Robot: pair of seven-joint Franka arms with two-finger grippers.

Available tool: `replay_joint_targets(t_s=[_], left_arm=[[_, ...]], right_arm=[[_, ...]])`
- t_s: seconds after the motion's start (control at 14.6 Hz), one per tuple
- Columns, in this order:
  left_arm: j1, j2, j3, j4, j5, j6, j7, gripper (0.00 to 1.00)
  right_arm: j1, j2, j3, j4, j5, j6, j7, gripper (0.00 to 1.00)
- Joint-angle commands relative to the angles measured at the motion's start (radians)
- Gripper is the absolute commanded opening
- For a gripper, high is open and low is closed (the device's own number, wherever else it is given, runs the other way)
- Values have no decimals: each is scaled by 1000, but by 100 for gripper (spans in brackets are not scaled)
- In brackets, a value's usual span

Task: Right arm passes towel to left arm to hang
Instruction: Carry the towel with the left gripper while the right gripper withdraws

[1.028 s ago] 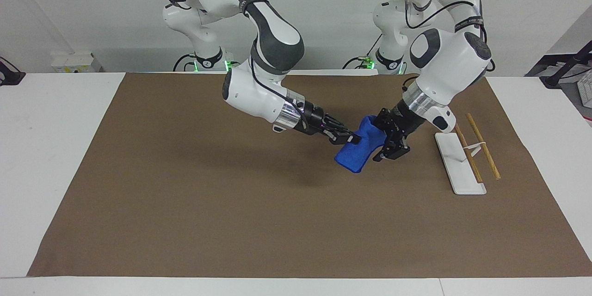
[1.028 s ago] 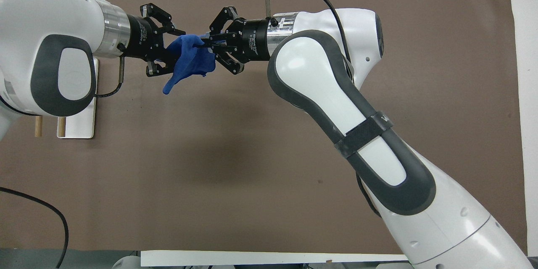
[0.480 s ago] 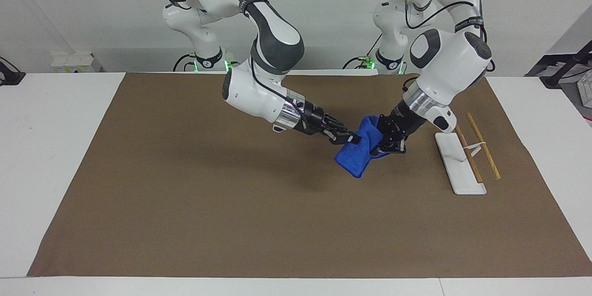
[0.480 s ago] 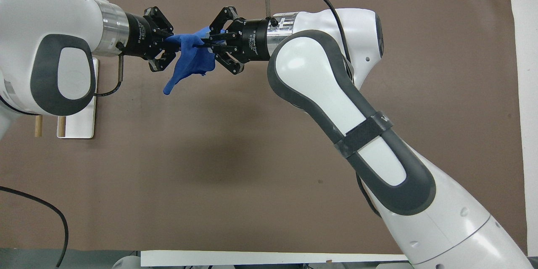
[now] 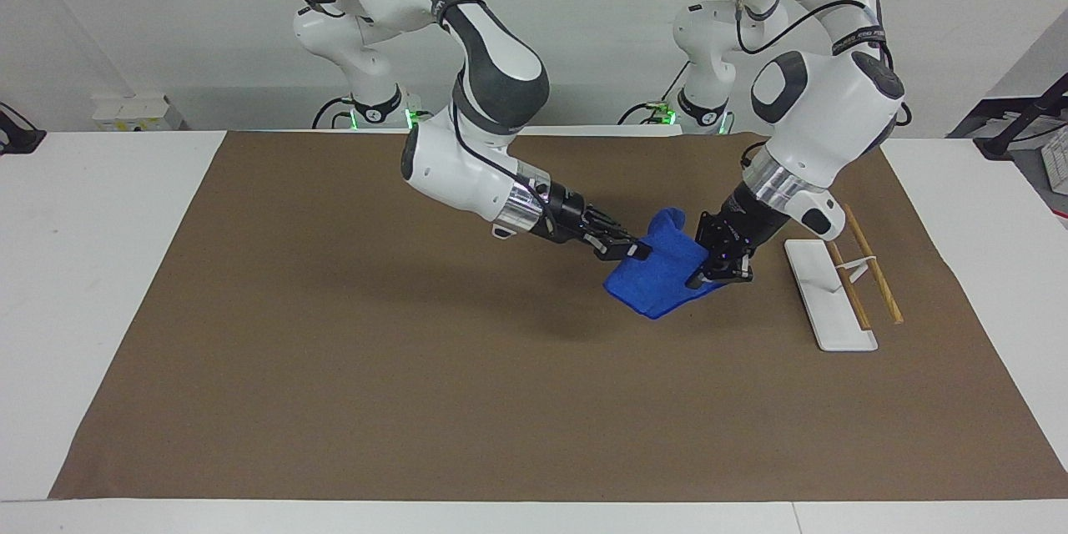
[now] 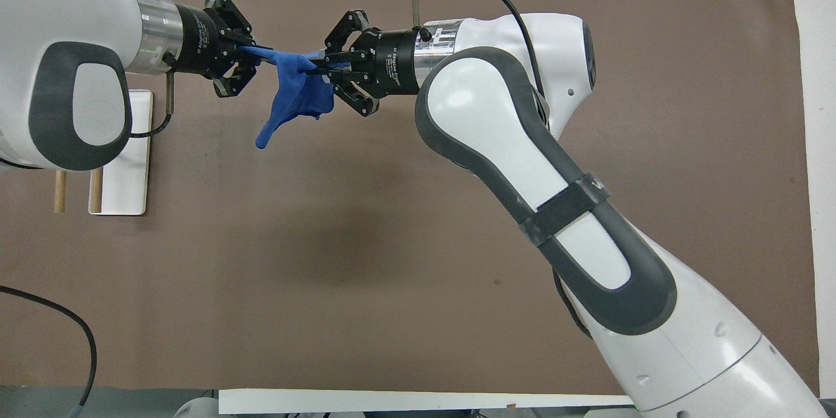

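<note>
Brown matte surface (image 5: 334, 367), white wall at the robots' edge. Blue microfibre towel (image 5: 659, 275), soft and crumpled, hangs in mid-air toward the left arm's end. Right gripper (image 5: 627, 249) clenched on it; left gripper (image 5: 719, 269) clenched on another edge. Handover mid-way; release and hanging on the wooden-rod rack (image 5: 843, 288) remain.
</note>
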Motion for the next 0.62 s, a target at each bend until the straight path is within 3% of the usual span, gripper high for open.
replay_joint_targets(t_s=[0.0,0.21,0.34,0.55], left_arm=[[54,20,-8,22,27,12,15,0],[110,15,-8,22,26,11,-31,0],[158,10,-14,21,30,14,-75,0],[245,-14,-33,13,65,25,-166,0]], right_arm=[[1,-21,-2,-21,4,14,-16,97],[-6,-31,-10,-24,-41,2,-119,100],[-28,-57,-12,-26,-281,-26,-124,100],[-124,-99,-10,-21,-728,-199,-160,100]])
